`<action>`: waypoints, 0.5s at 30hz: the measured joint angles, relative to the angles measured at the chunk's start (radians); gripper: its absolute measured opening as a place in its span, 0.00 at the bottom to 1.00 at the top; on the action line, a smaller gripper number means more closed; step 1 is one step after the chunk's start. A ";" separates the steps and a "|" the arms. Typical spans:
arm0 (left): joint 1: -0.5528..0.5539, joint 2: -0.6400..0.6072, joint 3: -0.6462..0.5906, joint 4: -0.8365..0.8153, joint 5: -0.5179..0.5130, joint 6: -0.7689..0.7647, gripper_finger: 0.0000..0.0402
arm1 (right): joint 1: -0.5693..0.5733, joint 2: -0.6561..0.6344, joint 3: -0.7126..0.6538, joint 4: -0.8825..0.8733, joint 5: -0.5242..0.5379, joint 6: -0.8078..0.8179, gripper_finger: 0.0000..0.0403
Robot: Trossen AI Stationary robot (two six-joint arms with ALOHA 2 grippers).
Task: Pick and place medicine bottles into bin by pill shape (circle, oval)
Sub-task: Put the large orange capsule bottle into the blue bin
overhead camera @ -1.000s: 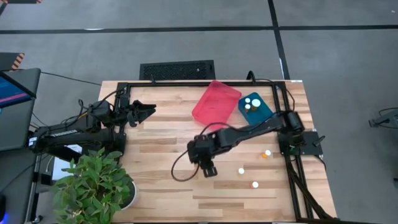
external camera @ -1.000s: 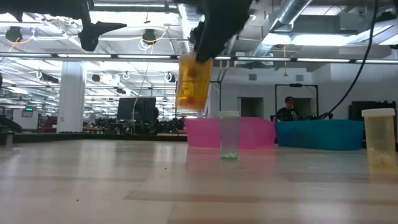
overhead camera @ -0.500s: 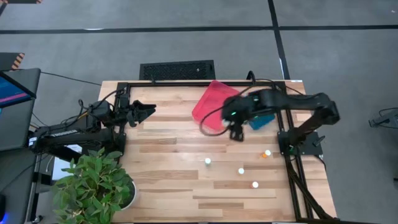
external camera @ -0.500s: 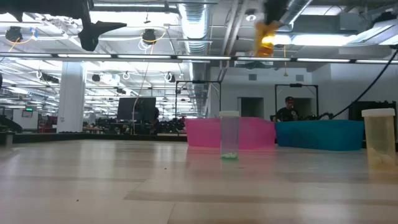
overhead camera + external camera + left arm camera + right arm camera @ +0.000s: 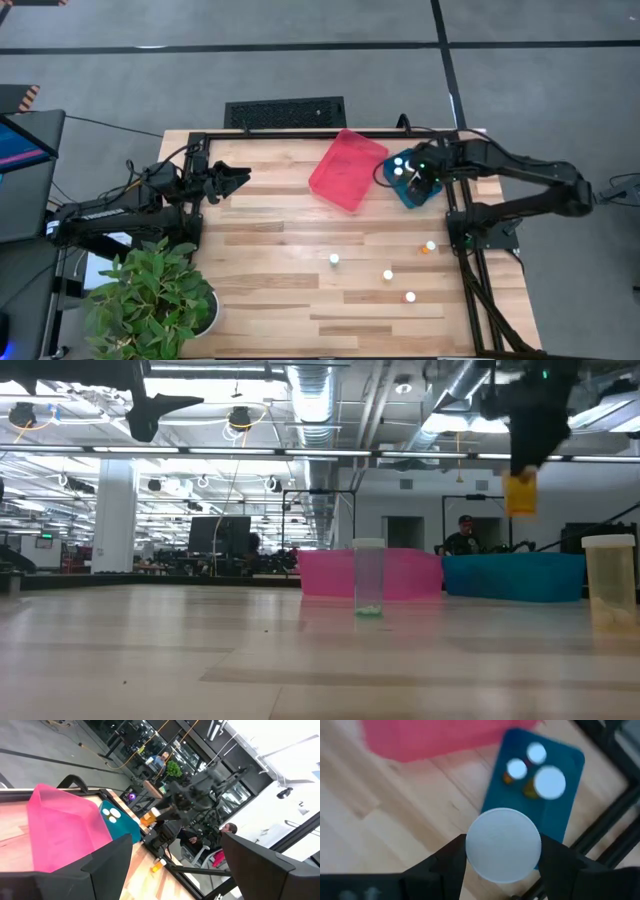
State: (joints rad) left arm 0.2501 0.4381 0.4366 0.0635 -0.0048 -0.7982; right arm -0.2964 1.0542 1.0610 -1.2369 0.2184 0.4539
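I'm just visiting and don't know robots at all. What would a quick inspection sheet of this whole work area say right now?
Surface: wooden table, bare in the middle.
Job's things: pink tray empty; blue tray holds three bottles; four bottles stand loose on the table.
Clutter: potted plant at the left front corner.
Pincers: right pincer over the blue tray, shut on a white-capped orange bottle; left pincer open, waiting at the table's left side.
Cables: dark cables run down the right edge.
Surroundings: a person sits beyond the table.
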 joint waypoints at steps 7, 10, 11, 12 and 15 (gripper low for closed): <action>0.000 0.000 0.000 -0.003 -0.002 0.000 0.75 | -0.077 -0.040 -0.203 0.127 -0.007 0.091 0.55; 0.000 0.000 0.000 -0.004 -0.007 0.000 0.75 | -0.097 -0.029 -0.253 0.204 -0.007 0.114 0.55; 0.000 0.000 0.000 -0.004 -0.008 0.000 0.75 | -0.103 -0.023 -0.264 0.224 -0.007 0.121 0.55; 0.000 0.000 0.000 -0.005 -0.008 0.000 0.75 | -0.109 -0.017 -0.275 0.244 -0.007 0.123 0.55; 0.000 0.000 0.000 -0.005 -0.009 0.000 0.75 | -0.130 0.004 -0.303 0.262 -0.006 0.124 0.55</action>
State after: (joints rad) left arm 0.2501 0.4381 0.4366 0.0586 -0.0141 -0.7986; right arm -0.4263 1.0584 0.7575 -0.9753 0.2119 0.5774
